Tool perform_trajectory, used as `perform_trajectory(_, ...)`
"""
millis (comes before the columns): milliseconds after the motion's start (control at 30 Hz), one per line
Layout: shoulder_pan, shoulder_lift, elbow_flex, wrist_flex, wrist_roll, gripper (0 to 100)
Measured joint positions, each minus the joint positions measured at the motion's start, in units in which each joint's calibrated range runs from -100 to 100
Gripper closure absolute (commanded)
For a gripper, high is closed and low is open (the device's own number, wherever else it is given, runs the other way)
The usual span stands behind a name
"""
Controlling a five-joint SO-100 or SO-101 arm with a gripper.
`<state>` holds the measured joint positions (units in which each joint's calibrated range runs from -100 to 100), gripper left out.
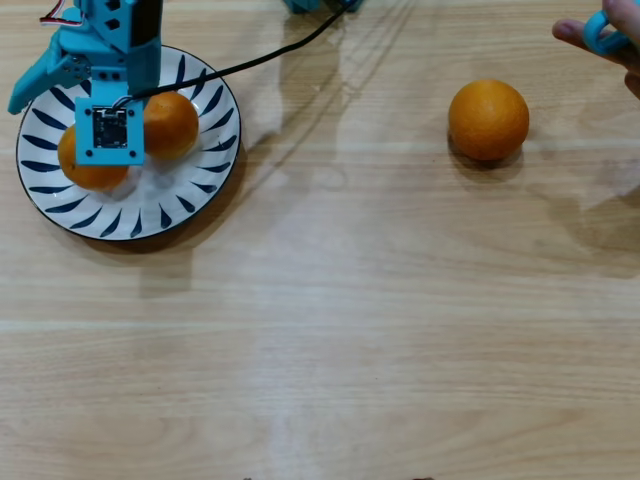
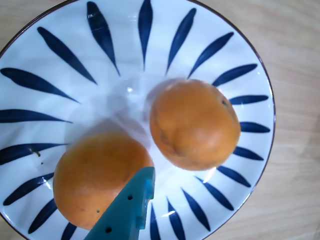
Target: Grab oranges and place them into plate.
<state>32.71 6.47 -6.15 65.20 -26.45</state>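
- Overhead view: three dimpled oranges, two [image 1: 172, 124] [image 1: 88, 172] under the pincer [image 1: 60, 75] on one blue-stroked plate [image 1: 160, 205].
- Third orange [image 1: 488, 120] sits well apart on the tabletop [image 1: 350, 320].
- Pincer spread: mostly open.

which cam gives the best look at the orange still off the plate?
Overhead view. The lone orange sits whole and unobstructed on the wooden table, far right of the plate. The wrist view does not show it at all; it is filled by the plate and the two oranges already on it.
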Motion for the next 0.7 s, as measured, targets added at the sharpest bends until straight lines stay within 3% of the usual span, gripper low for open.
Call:
perform_trajectory(300, -4.6, 0.0, -0.1, 0.4, 0.0, 55)
perform_trajectory(700, -28.0, -17.7, -0.2, 18.4, -8.2, 79)
